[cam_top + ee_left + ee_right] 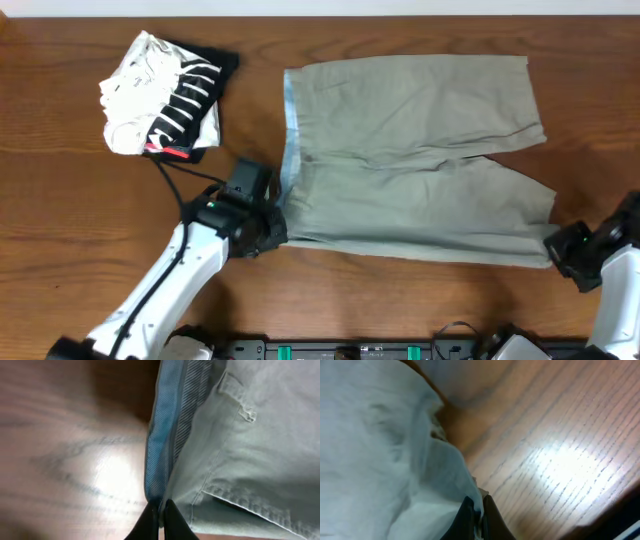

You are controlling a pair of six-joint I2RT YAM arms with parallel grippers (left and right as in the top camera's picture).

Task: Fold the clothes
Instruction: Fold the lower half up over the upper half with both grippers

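shorts (410, 160): flat, waistband (290, 130) at 9 o'clock
left hand (277, 222): pinches waistband corner, 7 o'clock
right hand (556, 247): pinches hem (540, 228), 5 o'clock

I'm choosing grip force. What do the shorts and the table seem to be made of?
The shorts look like woven cotton twill, matte khaki: soft creases, stitched seams. The table looks like wood or wood-look veneer, smooth semi-gloss: grain lines, light glare.
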